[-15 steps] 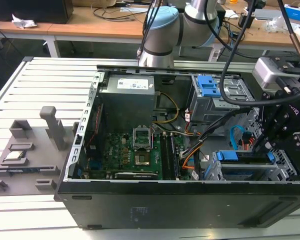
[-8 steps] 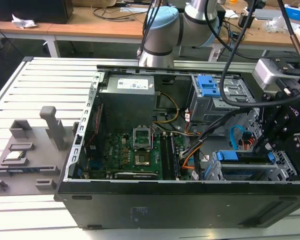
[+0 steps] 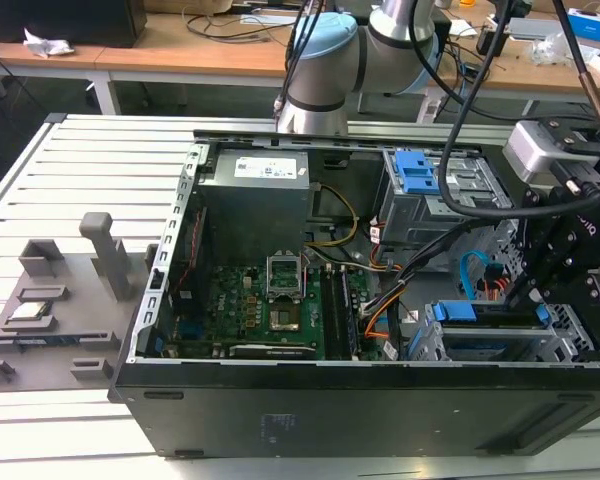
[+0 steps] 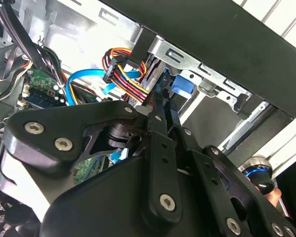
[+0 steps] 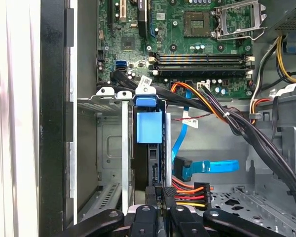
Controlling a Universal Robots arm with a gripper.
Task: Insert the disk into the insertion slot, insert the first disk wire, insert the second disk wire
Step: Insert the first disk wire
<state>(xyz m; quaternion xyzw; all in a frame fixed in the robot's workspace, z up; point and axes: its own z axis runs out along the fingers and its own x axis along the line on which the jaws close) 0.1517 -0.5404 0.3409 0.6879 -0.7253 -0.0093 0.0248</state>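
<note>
At the bottom edge of the first wrist view, nearest the camera, the gripper (image 5: 160,207) has its black fingers (image 5: 146,217) drawn close together. They look pinched on a small black plug (image 5: 158,195) that ends a bundle of coloured wires (image 5: 190,190). The second wrist view, at centre frame, shows the same narrow pinch where the fingers meet near those red, yellow and orange wires.

Just beyond the plug, the disk (image 5: 150,165) stands edge-on in the middle of the frame. The blue tab (image 5: 149,126) of its carrier is at its far end. Silver sheet-metal walls of the slot (image 5: 111,143) run along it on the left of the frame. By my reading the disk is in its slot, so the first step looks done. The exterior view agrees, with the blue-framed disk low in the case at lower right and the gripper right beside its end.

The black plug sits against the near end of the disk. I cannot tell whether it is pushed fully home, so the first wire looks to be the step in hand.

Right of the disk, a blue flat cable (image 5: 209,166) lies loose across the metal floor. Its plug end (image 5: 182,169) is apart from the disk and joined to nothing. The second wire therefore appears undone.

Farthest off, across the top of the frame, lies the green circuit board (image 5: 202,54).
</note>
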